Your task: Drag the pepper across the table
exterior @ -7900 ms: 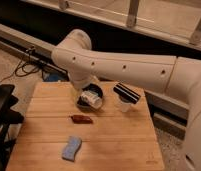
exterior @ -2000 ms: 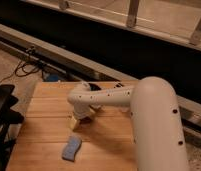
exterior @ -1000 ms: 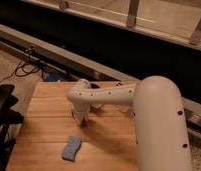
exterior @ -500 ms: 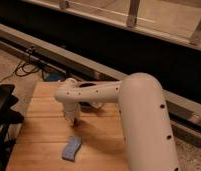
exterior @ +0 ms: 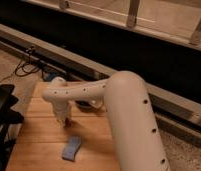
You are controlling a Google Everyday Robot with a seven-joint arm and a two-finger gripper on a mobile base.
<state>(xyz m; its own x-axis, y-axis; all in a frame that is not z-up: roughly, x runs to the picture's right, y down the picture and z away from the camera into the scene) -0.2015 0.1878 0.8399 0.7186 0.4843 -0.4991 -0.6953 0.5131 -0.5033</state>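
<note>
Gripper (exterior: 63,120) low over desk (exterior: 36,142), farther left than half a second ago | finger state: cannot tell | pepper hidden under gripper tip, position unclear | blue sponge (exterior: 71,148) unmoved, just below gripper near front edge

One table (exterior: 39,142) of wooden planks, one blue sponge (exterior: 71,148) lying on it, one white robot arm (exterior: 129,120) reaching over it with its one gripper (exterior: 62,120) down at the tabletop; pepper count indeterminate, none discernible.
</note>
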